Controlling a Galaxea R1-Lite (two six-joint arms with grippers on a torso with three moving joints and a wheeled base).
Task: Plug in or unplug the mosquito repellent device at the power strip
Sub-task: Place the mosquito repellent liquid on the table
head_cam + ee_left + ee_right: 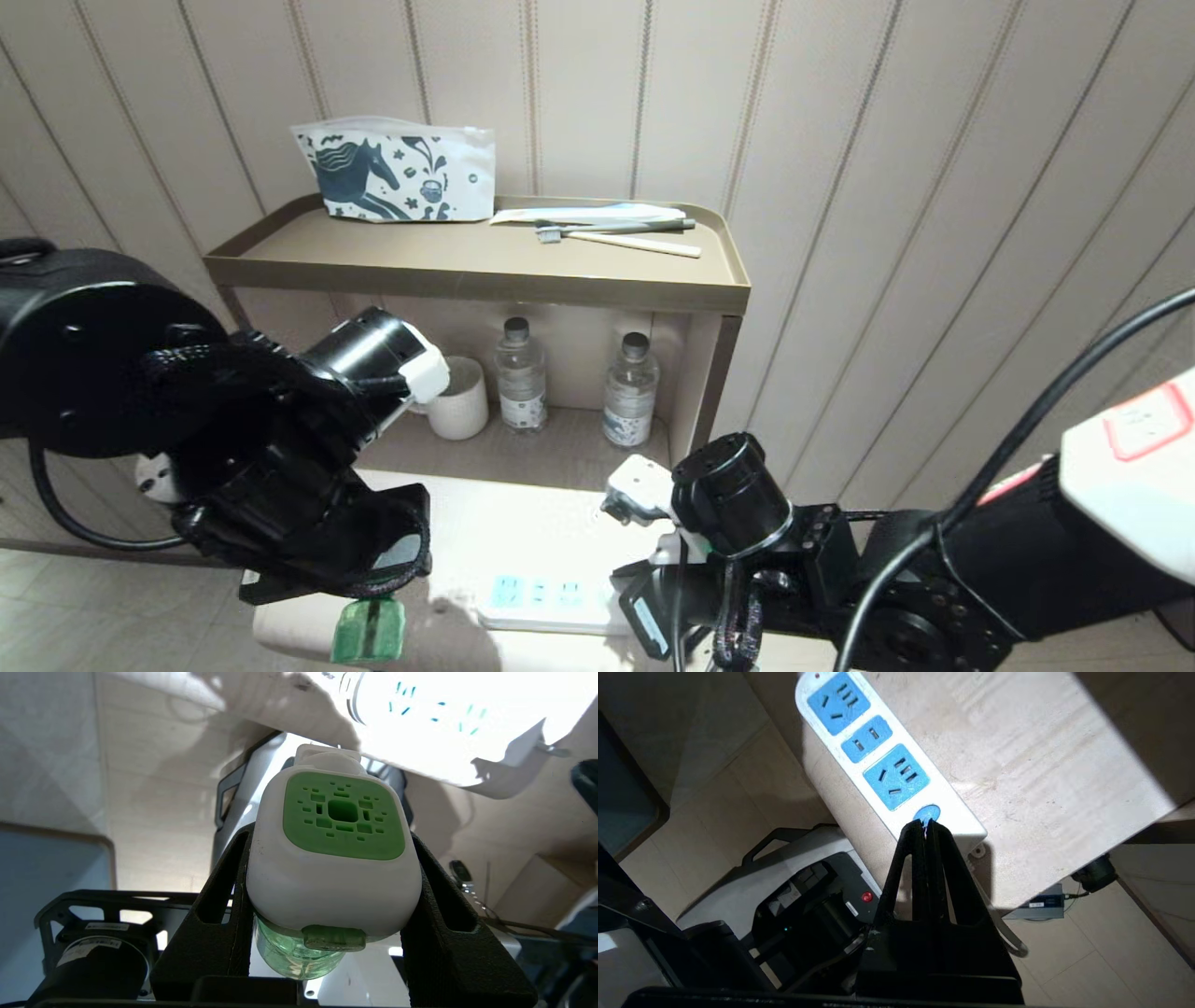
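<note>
**A:** where's the mosquito repellent device (334,858) right now?

**B:** pinched in the left gripper (327,877), a finger on each side of its white head, green bottle hanging out below. It's off the power strip (887,760), which lies on the pale table (1045,765).

**A:** and the other arm?

**B:** right gripper (926,828) has its fingers pressed together, tips over the strip's round blue button, holding nothing.

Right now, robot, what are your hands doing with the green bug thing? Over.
Left gripper shut on mosquito repellent device, off the power strip. Right gripper shut, tips at strip's round button. Sockets unblocked.
</note>
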